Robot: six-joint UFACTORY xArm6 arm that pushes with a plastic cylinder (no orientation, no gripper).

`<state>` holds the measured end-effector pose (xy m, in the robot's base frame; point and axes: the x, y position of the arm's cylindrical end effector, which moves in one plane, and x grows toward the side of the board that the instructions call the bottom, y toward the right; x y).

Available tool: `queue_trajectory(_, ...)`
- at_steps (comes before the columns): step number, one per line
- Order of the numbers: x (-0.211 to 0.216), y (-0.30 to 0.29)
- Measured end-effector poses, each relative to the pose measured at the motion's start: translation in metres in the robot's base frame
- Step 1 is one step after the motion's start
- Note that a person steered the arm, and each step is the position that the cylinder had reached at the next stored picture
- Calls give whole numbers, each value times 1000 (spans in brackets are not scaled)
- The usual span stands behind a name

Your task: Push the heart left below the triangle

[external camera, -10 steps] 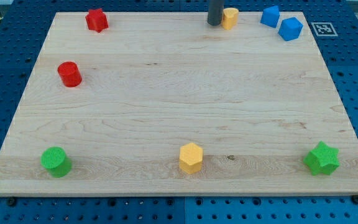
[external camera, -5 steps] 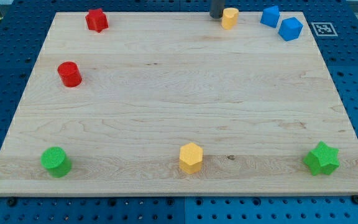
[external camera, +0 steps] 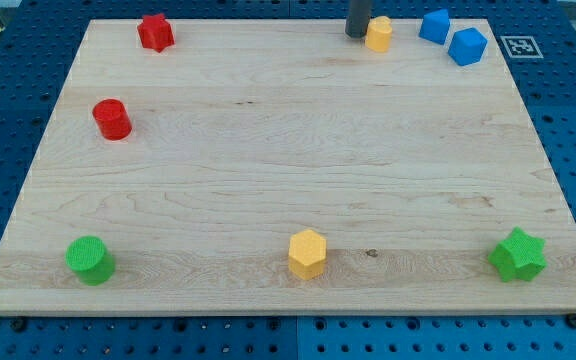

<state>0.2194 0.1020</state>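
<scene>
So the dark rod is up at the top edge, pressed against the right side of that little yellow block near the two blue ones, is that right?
Not quite. In the camera view my tip sits against the left side of the yellow block, not its right. The rest holds: both are at the board's top edge, and the two blue blocks lie just to the view's right of them.

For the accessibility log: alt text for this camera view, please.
My tip touches the left side of the yellow heart at the top edge of a wooden board; two blue blocks sit to its right.
</scene>
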Motion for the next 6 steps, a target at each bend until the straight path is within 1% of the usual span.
queue_trajectory(3, 0, 47)
queue_trajectory(4, 8, 37)
queue_trajectory(5, 34, -16)
queue_trajectory(6, 77, -19)
